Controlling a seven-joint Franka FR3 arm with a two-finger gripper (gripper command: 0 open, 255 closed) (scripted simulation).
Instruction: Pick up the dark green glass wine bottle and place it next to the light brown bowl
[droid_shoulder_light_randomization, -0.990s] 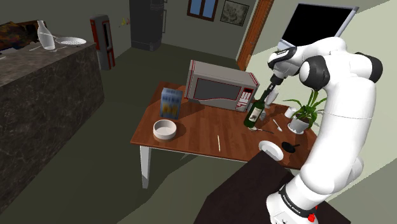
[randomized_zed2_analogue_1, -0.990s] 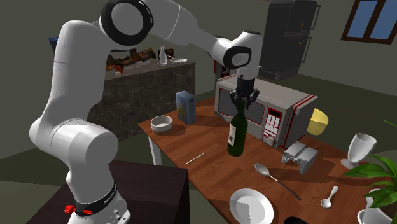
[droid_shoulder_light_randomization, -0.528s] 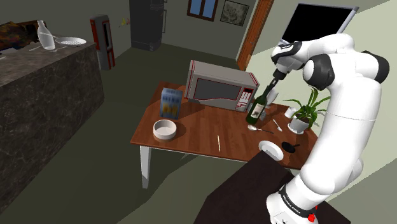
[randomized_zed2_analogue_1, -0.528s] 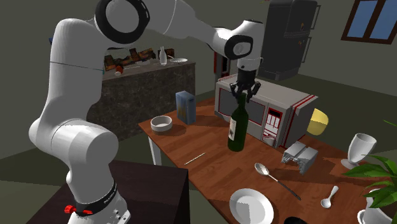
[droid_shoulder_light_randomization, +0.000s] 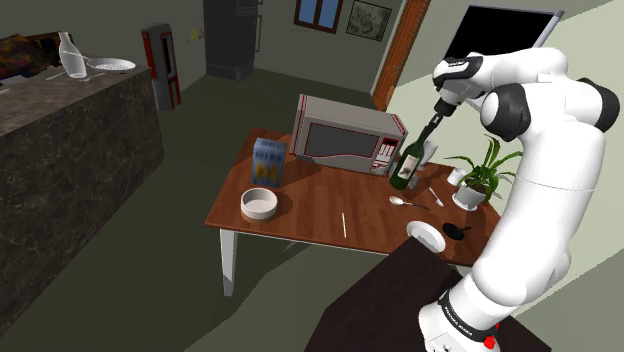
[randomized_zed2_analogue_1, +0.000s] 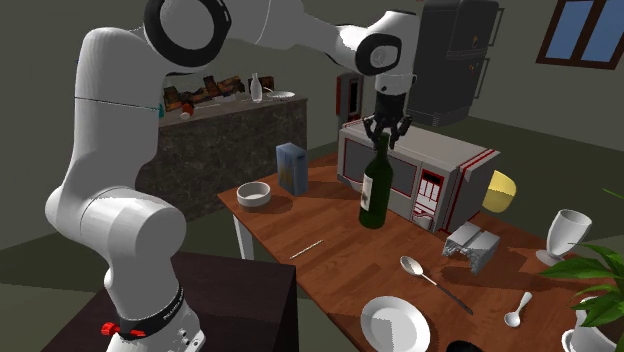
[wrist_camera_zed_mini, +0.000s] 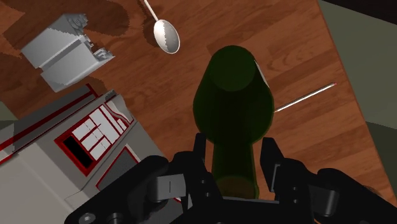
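My gripper (wrist_camera_zed_mini: 233, 147) squeezes the green bottle (wrist_camera_zed_mini: 234, 95) hanging under it, so next I should carry it over beside the far-off bowl (randomized_zed2_analogue_1: 253, 193).

Arm was a white, glossy, round-shelled arm (droid_shoulder_light_randomization: 545, 200), built of fat tubular links with smooth casings. Dark grey joints (droid_shoulder_light_randomization: 510, 108) sat between the links. One round black-rimmed joint cap (randomized_zed2_analogue_1: 188, 22) had a grey face. The black base collar (droid_shoulder_light_randomization: 462, 312) carried white lettering, too small to read, with a red mark (droid_shoulder_light_randomization: 489, 342) just below. The all-black two-finger pincer (wrist_camera_zed_mini: 234, 159) had a blocky moulded housing and squared fingers (wrist_camera_zed_mini: 270, 156).
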